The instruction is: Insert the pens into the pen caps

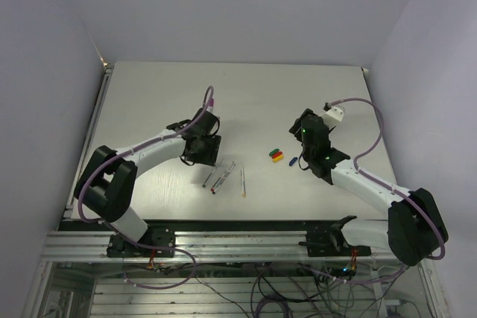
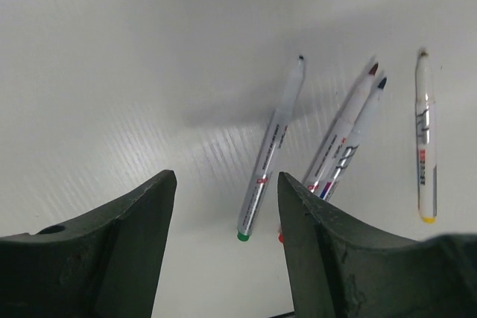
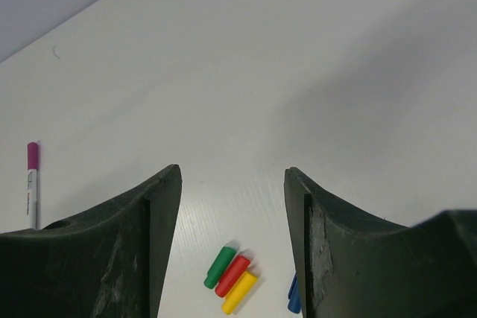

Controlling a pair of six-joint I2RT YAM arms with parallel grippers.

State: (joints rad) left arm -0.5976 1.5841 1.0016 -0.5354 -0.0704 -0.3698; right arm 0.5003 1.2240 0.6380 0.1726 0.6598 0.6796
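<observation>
Pens [image 2: 344,133]: four lie loose on the tabletop [image 1: 149,94] toward its near edge, left of centre. The green-ended pen [image 2: 271,148] lies alone. Two more lie touching side by side just to its right, and the yellow-ended pen [image 2: 425,139] lies apart. A fifth pen [image 3: 32,188], magenta at one end, shows clearly only in the right wrist view; whether that end is a cap cannot be told. Pen caps [image 3: 232,277]: green, red and yellow touch in a row near the tabletop's centre, with the blue cap [image 3: 294,296] just beside them.

Left gripper [image 2: 223,184]: jaws apart, nothing between, over bare surface just beside the green-ended pen. Right gripper [image 3: 232,176]: jaws apart, empty, above the caps.

Handling, as judged: barrels are light, stiff, smooth and round, so likely to roll or slip. Take hold mid-barrel, across the axis, leaving the tip free. Caps are tiny and easily knocked away; grip them across the sides, leaving the mouth unobstructed.
</observation>
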